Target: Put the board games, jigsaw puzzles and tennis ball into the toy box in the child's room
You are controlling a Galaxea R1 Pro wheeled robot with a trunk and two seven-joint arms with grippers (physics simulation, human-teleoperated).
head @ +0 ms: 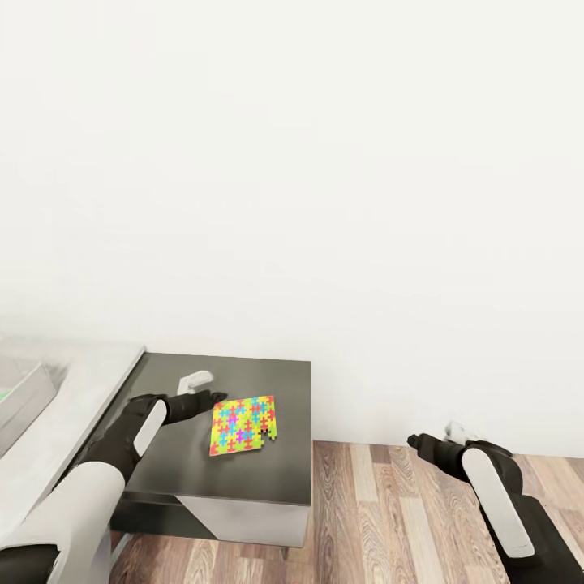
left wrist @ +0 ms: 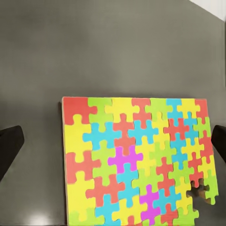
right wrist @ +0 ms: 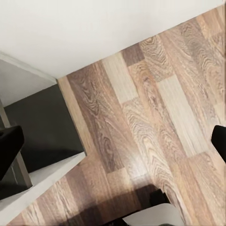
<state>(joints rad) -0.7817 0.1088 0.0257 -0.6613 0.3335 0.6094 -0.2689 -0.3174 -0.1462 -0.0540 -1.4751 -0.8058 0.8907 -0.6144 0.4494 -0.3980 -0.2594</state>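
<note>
One jigsaw puzzle [head: 243,424], a thin square sheet of pink, yellow, green and blue pieces, lies flat on the dark grey part of the table [head: 268,381]. My left gripper [head: 209,387] hovers open just beside the puzzle's far-left corner. In the left wrist view the puzzle [left wrist: 136,160] sits between the widely spread fingertips [left wrist: 9,146], with a small gap in the sheet near one corner. The toy box [head: 23,397], a grey bin, pokes in at the far left on the light grey top, with something green inside. My right gripper [head: 434,434] hangs open over the wood floor, holding nothing.
A plain white wall rises behind the table. The light grey top [head: 89,381] joins the dark top on the left. Wood-plank floor [head: 373,503] lies right of the table; the right wrist view shows the table corner [right wrist: 42,127] above the planks.
</note>
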